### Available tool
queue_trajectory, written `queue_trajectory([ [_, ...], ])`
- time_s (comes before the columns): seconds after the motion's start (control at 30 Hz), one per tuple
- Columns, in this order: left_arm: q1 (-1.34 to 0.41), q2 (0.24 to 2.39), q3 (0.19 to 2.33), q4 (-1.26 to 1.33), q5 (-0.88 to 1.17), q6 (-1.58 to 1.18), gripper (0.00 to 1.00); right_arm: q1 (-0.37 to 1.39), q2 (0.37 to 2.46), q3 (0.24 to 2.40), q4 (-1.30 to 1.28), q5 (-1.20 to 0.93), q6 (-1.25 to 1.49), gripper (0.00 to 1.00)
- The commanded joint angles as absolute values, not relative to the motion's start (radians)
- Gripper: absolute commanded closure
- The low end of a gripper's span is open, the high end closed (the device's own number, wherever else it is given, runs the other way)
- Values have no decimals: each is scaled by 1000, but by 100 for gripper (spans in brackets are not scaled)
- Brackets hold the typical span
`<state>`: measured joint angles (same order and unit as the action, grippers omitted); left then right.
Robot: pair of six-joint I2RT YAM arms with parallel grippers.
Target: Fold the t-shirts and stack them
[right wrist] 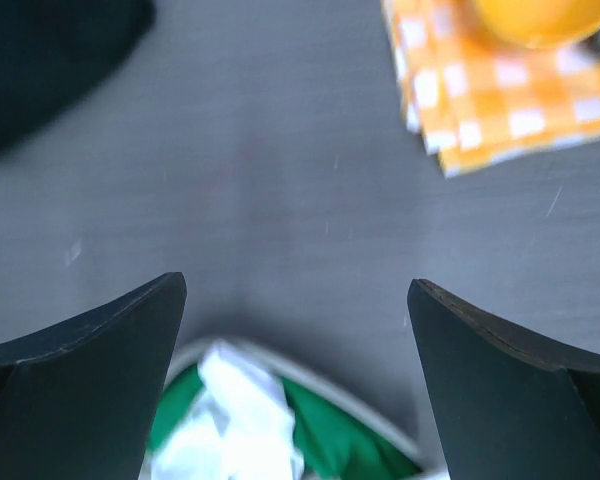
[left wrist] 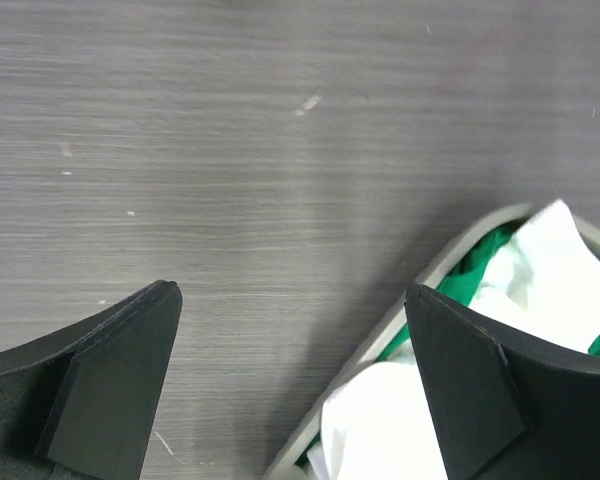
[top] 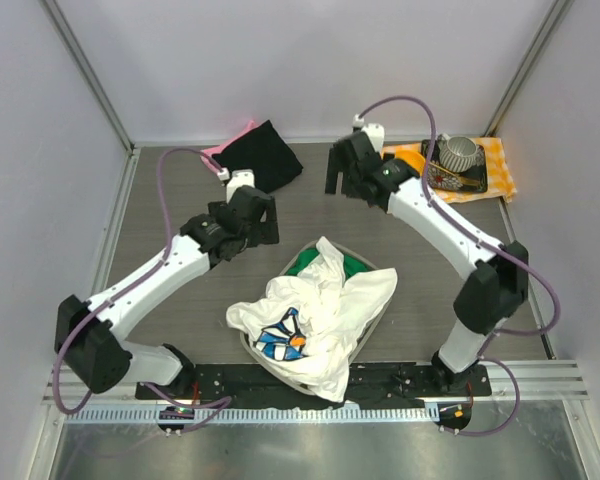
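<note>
No writing was legible anywhere. The daisy tee (top: 315,320) spilled from the basket (top: 371,264) over a green tee (top: 306,264); left gripper (top: 263,219) and right gripper (top: 337,171) hung agape, empty.

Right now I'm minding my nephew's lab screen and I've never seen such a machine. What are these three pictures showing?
Two white robot arms are bolted at the near edge of a grey table. The big picture looks down from above; the other two come from a camera on each wrist, so the dark wedges at the bottom are that arm's own fingers. The left gripper and right gripper are both open and hold nothing. Between the arms sits a basket with a crumpled white t-shirt on top, flower-printed, and a green t-shirt beneath. At the back lie a black t-shirt over a pink one, and an orange checked cloth with dishes on it.
</note>
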<state>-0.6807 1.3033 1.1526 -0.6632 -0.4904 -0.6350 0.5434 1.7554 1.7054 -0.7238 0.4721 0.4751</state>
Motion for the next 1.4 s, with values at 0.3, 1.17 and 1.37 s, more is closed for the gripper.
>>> queue_trajectory([
  [0.3, -683, 1303, 1003, -580, -319, -646, 0, 900, 1218, 1022, -719, 364, 678, 0],
  [1.17, -632, 1089, 787, -560, -390, -721, 0, 1273, 1617, 1081, -543, 506, 804, 99],
  [1.37, -629, 1057, 790, -578, -410, -726, 0, 1290, 1536, 1293, -731, 672, 746, 99],
])
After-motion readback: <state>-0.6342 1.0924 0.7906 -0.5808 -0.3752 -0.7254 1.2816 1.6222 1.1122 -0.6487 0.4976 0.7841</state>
